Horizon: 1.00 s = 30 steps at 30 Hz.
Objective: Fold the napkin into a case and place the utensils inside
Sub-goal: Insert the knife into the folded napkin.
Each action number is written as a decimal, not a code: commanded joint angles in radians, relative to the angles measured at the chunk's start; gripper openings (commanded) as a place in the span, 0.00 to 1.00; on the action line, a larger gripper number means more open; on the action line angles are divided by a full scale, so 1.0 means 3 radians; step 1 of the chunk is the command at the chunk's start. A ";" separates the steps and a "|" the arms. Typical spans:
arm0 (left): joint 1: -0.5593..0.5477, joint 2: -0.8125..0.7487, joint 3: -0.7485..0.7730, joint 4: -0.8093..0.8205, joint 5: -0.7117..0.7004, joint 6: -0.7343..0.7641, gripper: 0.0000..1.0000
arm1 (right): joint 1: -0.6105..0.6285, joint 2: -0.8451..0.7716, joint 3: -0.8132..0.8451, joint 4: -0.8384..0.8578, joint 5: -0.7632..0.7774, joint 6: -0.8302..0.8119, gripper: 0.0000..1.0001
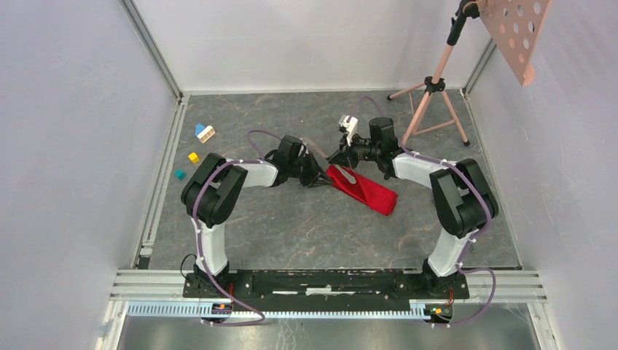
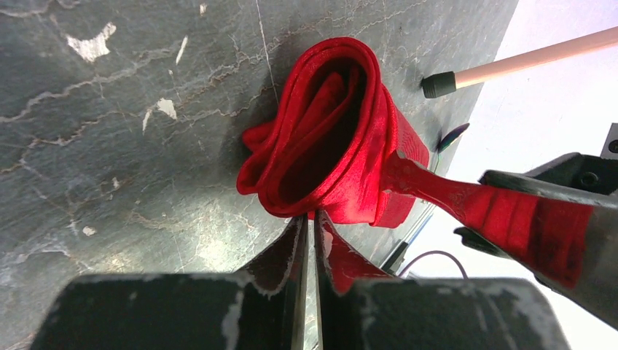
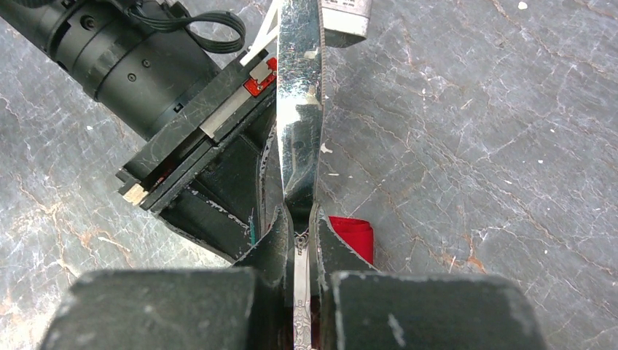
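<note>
On the grey bench (image 1: pixel 291 233), at centre: the red case (image 1: pixel 368 193), lying from 10 o'clock down to 4 o'clock, mouth gaping at the 10 o'clock end. At that mouth, left end effector (image 2: pixel 307 219), pinched together on the cloth rim. Just at 12 o'clock of the mouth, right end effector (image 3: pixel 300 222), clamped on the handle of a silver knife (image 3: pixel 299 109), handle end at the mouth's rim. Out at 9 o'clock of the bench: four small toy blocks (image 1: pixel 193 157), well apart from the case.
</note>
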 commanded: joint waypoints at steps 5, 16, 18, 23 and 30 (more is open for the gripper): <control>0.0030 0.0058 0.0042 0.0019 -0.0041 -0.0026 0.12 | 0.0018 0.0116 0.0192 -0.0166 -0.0086 -0.0273 0.01; 0.0029 0.0073 0.0021 0.0013 -0.0075 -0.0036 0.12 | 0.0043 0.0039 0.0209 -0.0552 0.0145 -0.0506 0.01; 0.0027 0.0077 0.0027 0.0014 -0.0079 -0.0036 0.11 | 0.0053 -0.0020 0.0182 -0.0616 0.0223 -0.0543 0.01; 0.0029 0.0085 0.0027 0.0009 -0.0084 -0.0033 0.11 | 0.0070 -0.0121 0.0144 -0.0783 0.0389 -0.0625 0.00; 0.0029 0.0085 0.0007 0.0009 -0.0103 -0.0042 0.10 | 0.0077 -0.0224 -0.0007 -0.0820 0.0461 -0.0622 0.01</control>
